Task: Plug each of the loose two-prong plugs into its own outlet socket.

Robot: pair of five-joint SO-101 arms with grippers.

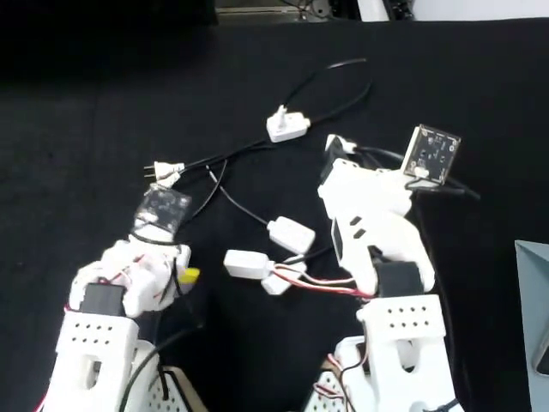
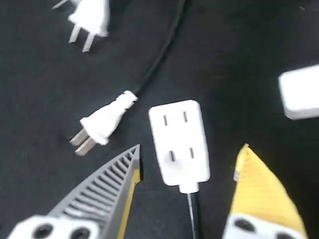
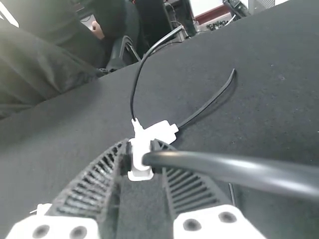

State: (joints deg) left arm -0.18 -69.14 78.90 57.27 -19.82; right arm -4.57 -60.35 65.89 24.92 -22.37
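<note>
A black cloth covers the table. In the high view a pale strip shows beyond its edge at 1 o'clock, and a grey-blue panel sits at 4 o'clock.

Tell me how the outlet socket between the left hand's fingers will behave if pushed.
Probably slides rather than tips: the outlet socket lies flat on the black cloth. Its thin black cord looks bendy and may pivot it. Its smooth shell could slip in the left hand's open fingers.
</note>
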